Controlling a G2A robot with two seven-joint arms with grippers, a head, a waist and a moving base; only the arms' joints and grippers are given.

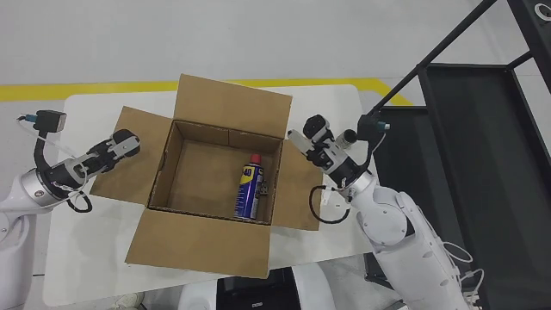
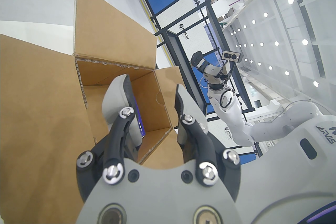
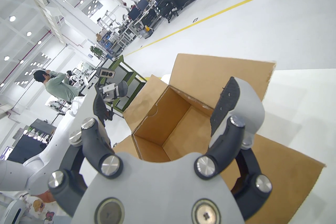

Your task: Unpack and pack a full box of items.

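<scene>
An open cardboard box (image 1: 194, 176) stands in the middle of the white table (image 1: 95, 108) with all flaps folded out. On its floor lies a blue and yellow spray can (image 1: 250, 188) with a red cap, near the right wall. My left gripper (image 1: 127, 145) hovers over the left flap, open and holding nothing; the left wrist view has the gripper (image 2: 151, 92) facing the box (image 2: 115, 57), with a blue strip of the can (image 2: 139, 114) behind one finger. My right gripper (image 1: 308, 134) is above the right flap, open (image 3: 168, 101), aimed at the box interior (image 3: 181, 128).
A dark metal shelf rack (image 1: 482, 129) stands right of the table. A yellow floor line (image 1: 86, 90) runs behind the table. The box flaps cover much of the table; bare strips remain along its left and far edges.
</scene>
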